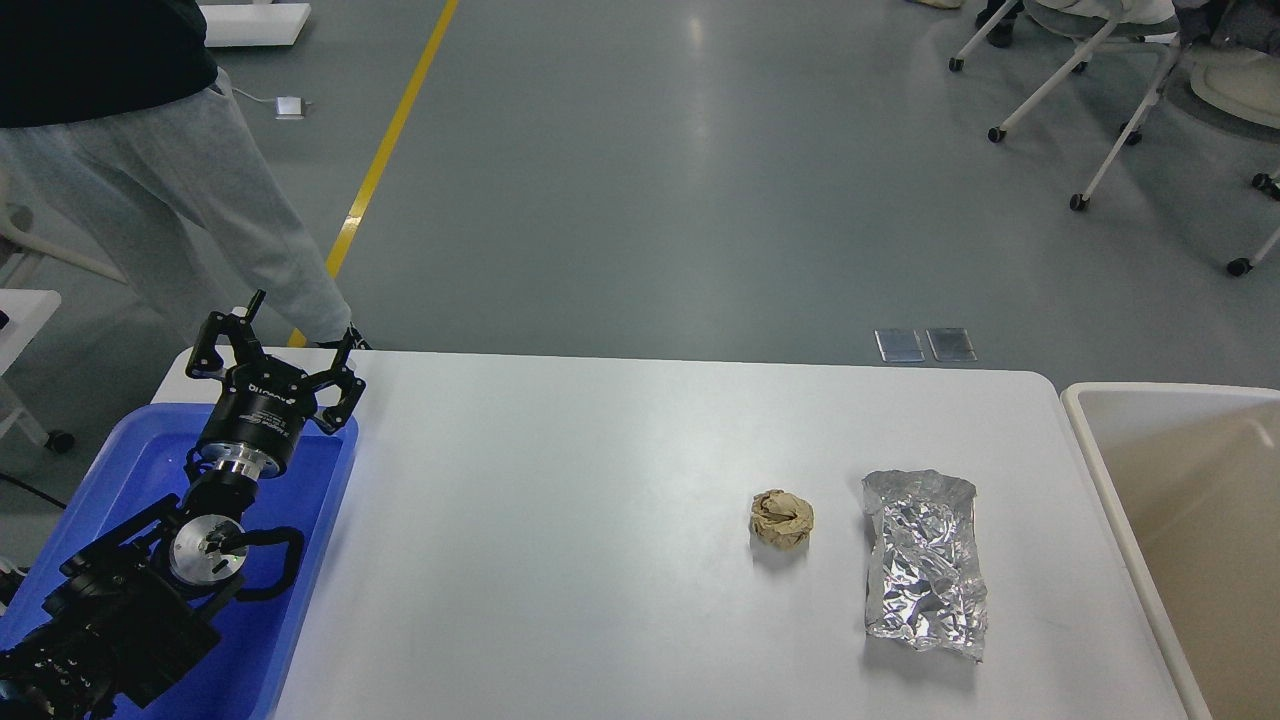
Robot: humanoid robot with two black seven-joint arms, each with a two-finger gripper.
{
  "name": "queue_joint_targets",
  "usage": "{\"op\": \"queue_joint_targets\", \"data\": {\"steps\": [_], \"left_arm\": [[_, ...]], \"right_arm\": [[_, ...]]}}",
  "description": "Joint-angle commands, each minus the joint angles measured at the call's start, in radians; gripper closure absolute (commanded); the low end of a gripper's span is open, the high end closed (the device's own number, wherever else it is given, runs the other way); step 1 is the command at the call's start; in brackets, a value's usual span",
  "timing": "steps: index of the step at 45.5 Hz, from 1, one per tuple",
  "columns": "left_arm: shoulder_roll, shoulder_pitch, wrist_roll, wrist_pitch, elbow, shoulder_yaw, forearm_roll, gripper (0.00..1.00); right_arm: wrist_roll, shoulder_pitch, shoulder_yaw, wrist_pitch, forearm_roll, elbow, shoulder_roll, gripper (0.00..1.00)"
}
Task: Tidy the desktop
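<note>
The white desktop [560, 520] fills the lower part of the head view. A crumpled brown paper ball [781, 519] lies right of its middle. A crinkled silver foil bag [925, 563] lies flat just right of the ball. My left gripper [297, 321] is open and empty, held above the far end of the blue tray at the table's left edge, far from both items. My right arm and gripper are out of view.
A blue plastic tray [310, 560] sits on the table's left edge under my left arm. A beige white-rimmed bin [1085, 430] stands off the right edge. A person in grey trousers [190, 200] stands by the far left corner. Wheeled chairs [1100, 90] are far right.
</note>
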Motion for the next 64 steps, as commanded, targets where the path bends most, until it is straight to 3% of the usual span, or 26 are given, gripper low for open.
{"op": "queue_joint_targets", "data": {"steps": [1,4,10,28,36,44,56,64], "left_arm": [[0.0,-0.002,0.0,0.0,0.0,0.0,0.0,0.0],[0.0,-0.002,0.0,0.0,0.0,0.0,0.0,0.0],[0.0,-0.002,0.0,0.0,0.0,0.0,0.0,0.0],[0.0,0.0,0.0,0.0,0.0,0.0,0.0,0.0],[0.0,-0.002,0.0,0.0,0.0,0.0,0.0,0.0],[0.0,0.0,0.0,0.0,0.0,0.0,0.0,0.0],[0.0,-0.002,0.0,0.0,0.0,0.0,0.0,0.0],[0.0,-0.002,0.0,0.0,0.0,0.0,0.0,0.0]], "right_arm": [[-0.004,0.014,-0.038,-0.008,0.003,-0.001,0.013,0.31],[-0.004,0.013,-0.053,-0.011,0.005,-0.003,0.014,0.13],[-0.004,0.014,-0.049,-0.037,0.009,-0.004,0.013,0.03],[0.002,0.022,-0.049,-0.026,0.163,0.014,0.0,0.01],[0.007,0.013,0.005,-0.019,0.163,0.21,-0.111,0.01],[0.01,-0.024,0.258,-0.011,0.157,0.439,-0.194,0.01],[0.01,-0.098,0.477,0.023,0.146,0.668,-0.179,0.01],[0.016,-0.156,0.602,0.107,0.121,0.789,-0.096,0.01]]}}
